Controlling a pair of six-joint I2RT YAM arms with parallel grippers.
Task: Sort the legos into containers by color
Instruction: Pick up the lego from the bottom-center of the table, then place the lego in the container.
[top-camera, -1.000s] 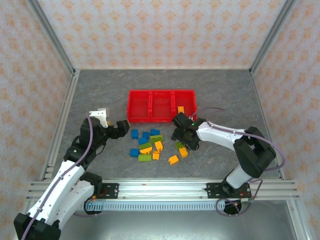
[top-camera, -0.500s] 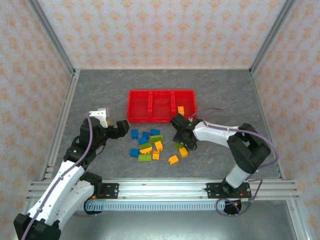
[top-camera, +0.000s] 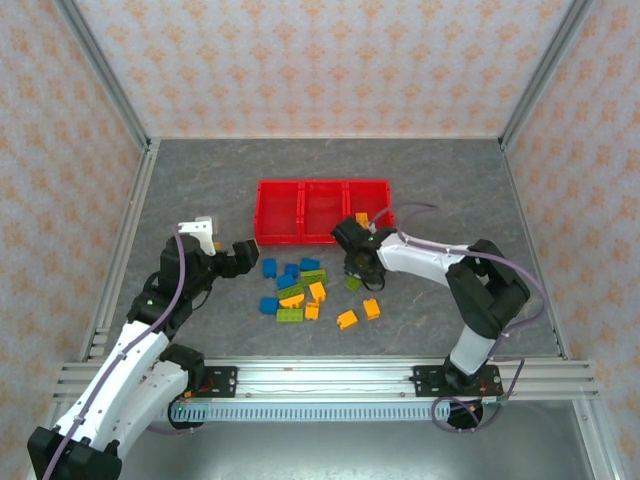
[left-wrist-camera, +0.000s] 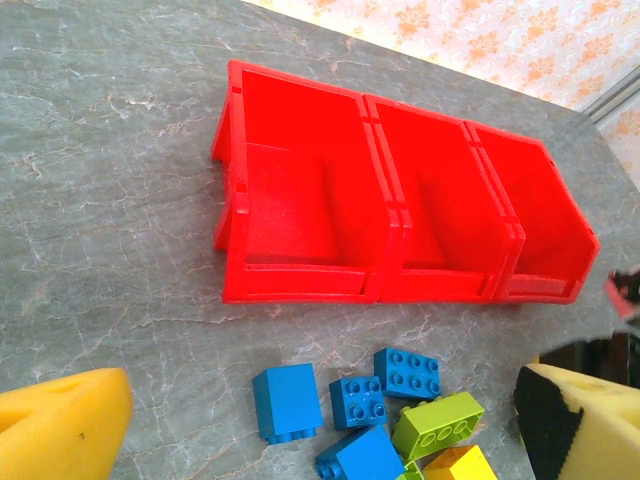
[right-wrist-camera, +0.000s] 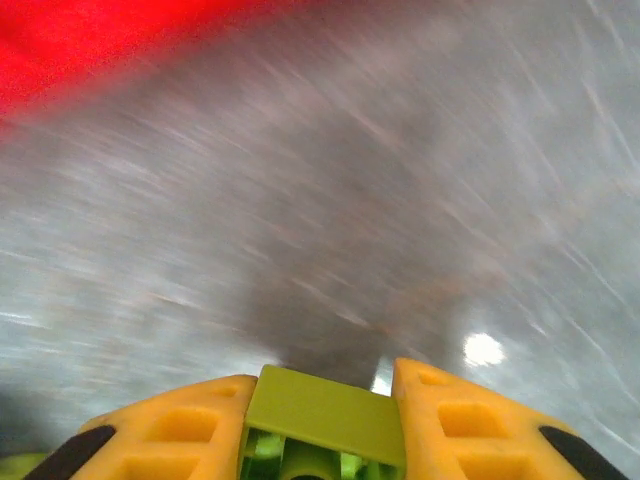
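Right gripper (top-camera: 354, 268): closed on a lime green brick (right-wrist-camera: 325, 415), one yellow pad (right-wrist-camera: 170, 435) pressed to each side of it.
Held brick: lime green, seen edge-on in the right wrist view, its hollow underside towards the camera; above the grey table, which is blurred there.
Position of right gripper: just in front of the right-hand container, at the right edge of the loose pile.
Nearest loose pieces: two orange bricks (top-camera: 371, 308) on the near side of the right gripper, apart from it.
Left gripper (top-camera: 244, 254): jaws spread wide, nothing between the pads (left-wrist-camera: 60, 425); to the left of the pile, pointed towards the bins.
To the right of the left gripper, in its wrist view: four blue bricks (left-wrist-camera: 285, 402), one lime green brick (left-wrist-camera: 437, 423), a bit of a second lime green one and part of an orange one, all on the table.
Legos (top-camera: 292, 290): loose cluster of blue, lime green and orange pieces between the two grippers, in front of the bins; some touching, some apart.
Containers (top-camera: 300, 238): three bright red open-top bins joined in a row, at the middle of the table beyond the pile.
Contents, right bin: one orange brick (top-camera: 361, 218).
Contents, left and middle bins: red floor showing in the left wrist view.
Table (top-camera: 200, 180): grey, stone-patterned, walled with patterned panels.
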